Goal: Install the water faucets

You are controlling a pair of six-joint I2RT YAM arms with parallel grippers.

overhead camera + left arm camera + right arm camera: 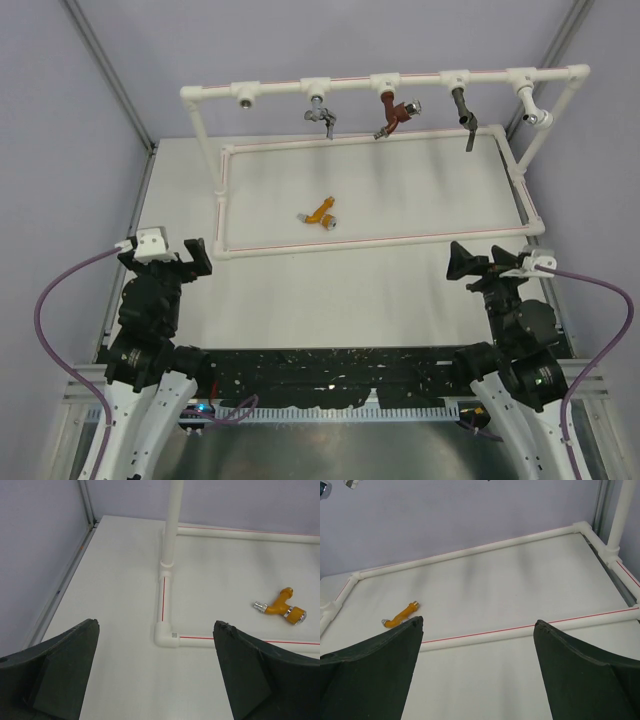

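Observation:
The orange-yellow water faucet (321,213) lies on its side on the white table inside the pipe frame. It also shows in the left wrist view (281,607) with its silver knob at the right, and in the right wrist view (401,615). My left gripper (190,258) (156,630) is open and empty, near the frame's front left corner. My right gripper (464,262) (479,625) is open and empty, just in front of the frame's front right part. Both are well apart from the faucet.
A white pipe frame (380,238) lies on the table, with an overhead pipe bar (350,82) at the back. On the bar hang a grey tap (322,115), a reddish-brown tap (392,114), a dark tap (464,112) and a silver tap (535,108). The leftmost fitting (244,96) is bare.

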